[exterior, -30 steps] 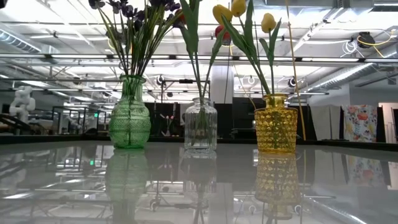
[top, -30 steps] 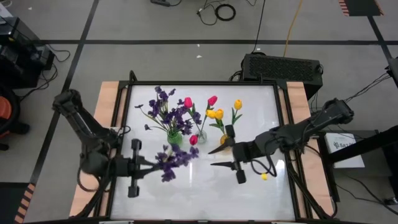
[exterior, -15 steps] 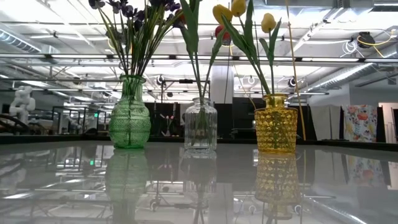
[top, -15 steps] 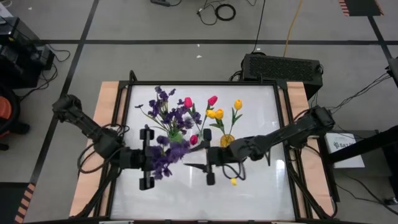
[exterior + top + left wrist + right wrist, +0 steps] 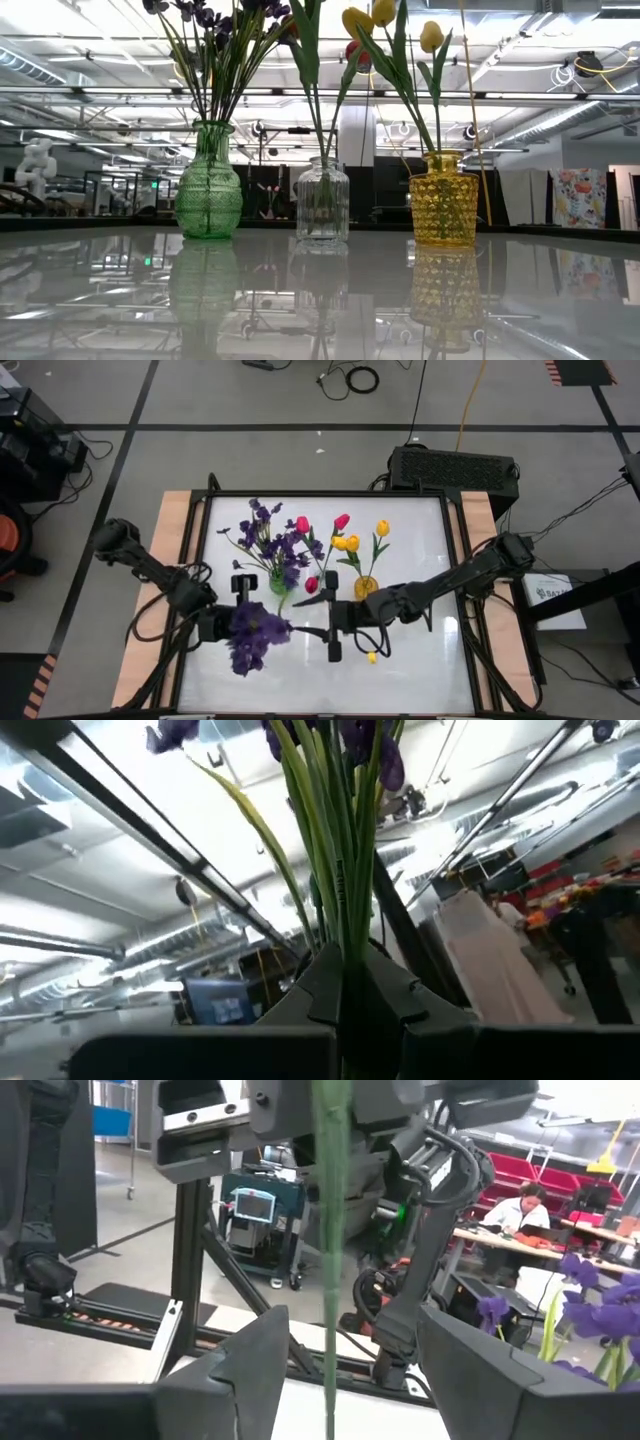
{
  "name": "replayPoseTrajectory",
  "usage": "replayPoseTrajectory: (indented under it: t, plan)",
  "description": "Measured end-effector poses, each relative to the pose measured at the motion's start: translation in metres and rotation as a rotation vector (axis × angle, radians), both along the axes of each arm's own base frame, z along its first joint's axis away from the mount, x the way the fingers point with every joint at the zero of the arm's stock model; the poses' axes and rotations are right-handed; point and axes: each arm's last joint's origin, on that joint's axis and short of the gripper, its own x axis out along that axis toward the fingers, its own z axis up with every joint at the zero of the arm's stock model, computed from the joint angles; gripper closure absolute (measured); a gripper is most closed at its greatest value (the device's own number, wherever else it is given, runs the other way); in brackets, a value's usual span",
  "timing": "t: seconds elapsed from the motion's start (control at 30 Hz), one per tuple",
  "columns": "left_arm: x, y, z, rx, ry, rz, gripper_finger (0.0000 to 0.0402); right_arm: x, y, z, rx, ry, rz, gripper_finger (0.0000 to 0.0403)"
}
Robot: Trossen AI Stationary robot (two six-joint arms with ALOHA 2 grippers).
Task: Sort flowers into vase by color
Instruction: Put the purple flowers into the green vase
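My left gripper [image 5: 345,990] is shut on a purple sprig [image 5: 255,637] near the table's front, left of centre. The purple bloom sits above the gripper and the green stem [image 5: 331,1230] hangs below it. My right gripper [image 5: 352,1320] points level at the left one. It is open, one finger on each side of that hanging stem and apart from it. The green vase [image 5: 208,185] holds purple flowers [image 5: 268,540], the clear vase [image 5: 322,200] holds pink-red tulips [image 5: 322,523], and the yellow vase [image 5: 443,200] holds yellow tulips [image 5: 362,540]. The low view shows neither gripper. My left gripper pinches the sprig's bundle of green stems [image 5: 345,955] between its two fingers. The fingers lie across the stems and slant upward. The sprig stands roughly upright and clear of the table, with its blooms [image 5: 370,745] above and its lower stem hanging free.
The three vases stand in a row across the middle of the glossy white table [image 5: 420,670], just beyond both grippers. The tall flowers lean out over them. Wooden side rails [image 5: 172,530] border the table. A person [image 5: 520,1210] sits at a desk far off.
My left gripper has moved toward the table's right and tipped upward. The purple sprig has swung from lying level to standing upright, so its bloom is now over the gripper. My right gripper has moved toward the table's left and sunk, and it now sits around the hanging stem.
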Motion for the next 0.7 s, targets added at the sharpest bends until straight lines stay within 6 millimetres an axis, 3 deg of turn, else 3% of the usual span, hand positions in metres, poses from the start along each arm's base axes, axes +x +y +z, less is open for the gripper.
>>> replayPoseTrajectory:
  t: [0.4,0.53,0.7]
  plan:
    - [0.018,0.010,-0.010,0.069,-0.092,-0.059,0.0385,0.000,0.001,0.000,-0.051,-0.004,0.015,0.0207]
    - [0.021,0.011,-0.012,0.085,-0.099,-0.072,0.0385,0.000,0.001,0.000,-0.051,-0.004,0.017,0.0259]
    - [0.021,0.011,-0.012,0.085,-0.100,-0.073,0.0379,0.000,0.001,0.000,-0.051,-0.004,0.017,0.0357]
